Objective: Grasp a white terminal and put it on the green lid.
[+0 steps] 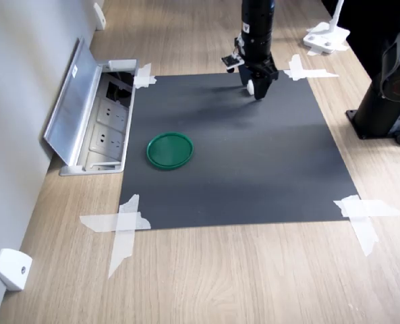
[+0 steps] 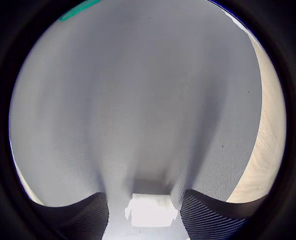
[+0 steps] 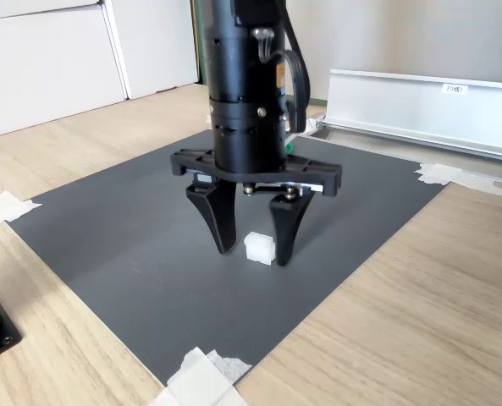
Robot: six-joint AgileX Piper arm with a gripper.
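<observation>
Dark mat (image 1: 253, 155) taped at its corners with white tape strips (image 1: 122, 226) on a wooden table (image 1: 220, 283); open socket box (image 1: 98, 121) beside it

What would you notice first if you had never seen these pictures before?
The black robot gripper stands out, pointing down over the dark grey mat with its fingers open around a tiny white plastic terminal block. In the first exterior view, a flat round dark-green plastic lid lies alone, left of the mat's middle.

- The arm (image 3: 246, 93) stands upright, wrist pointing straight down.
- The pincer (image 3: 252, 249) hangs low with jaws spread apart, fingertips (image 3: 223, 243) near the surface.
</observation>
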